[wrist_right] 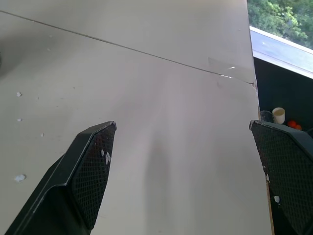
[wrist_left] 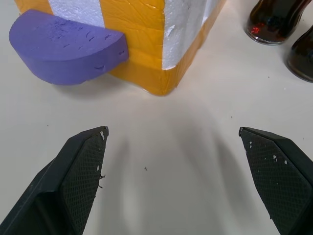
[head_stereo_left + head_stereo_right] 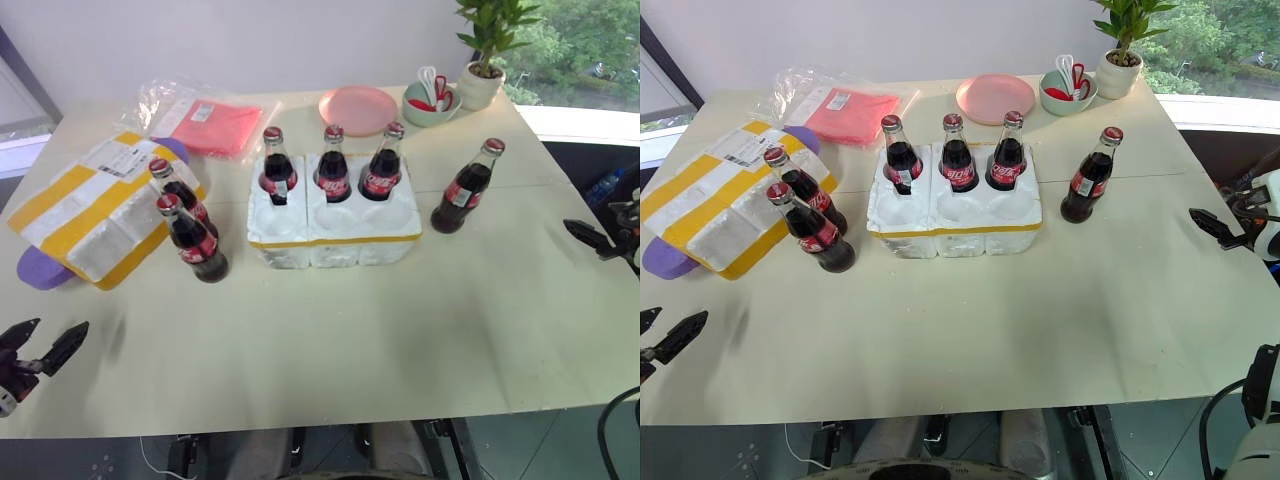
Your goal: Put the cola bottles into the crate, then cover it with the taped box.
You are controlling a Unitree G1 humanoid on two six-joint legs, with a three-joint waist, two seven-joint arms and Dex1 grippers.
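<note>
The crate (image 3: 335,232), a white foam block with a yellow band, sits mid-table. Three cola bottles (image 3: 333,163) stand in its back wells; its front wells are empty. Two more cola bottles (image 3: 195,240) stand left of the crate, beside the taped box (image 3: 95,205), which lies at the far left. Another cola bottle (image 3: 465,188) stands right of the crate. My left gripper (image 3: 50,333) is open above the table's front left, short of the box's near corner (image 2: 166,73). My right gripper (image 1: 183,129) is open over the table's right edge, with nothing between its fingers.
A purple foam piece (image 3: 40,268) sticks out from under the taped box. At the back lie a bagged red cloth (image 3: 210,125), a pink plate (image 3: 358,108), a green bowl with utensils (image 3: 430,100) and a potted plant (image 3: 483,60).
</note>
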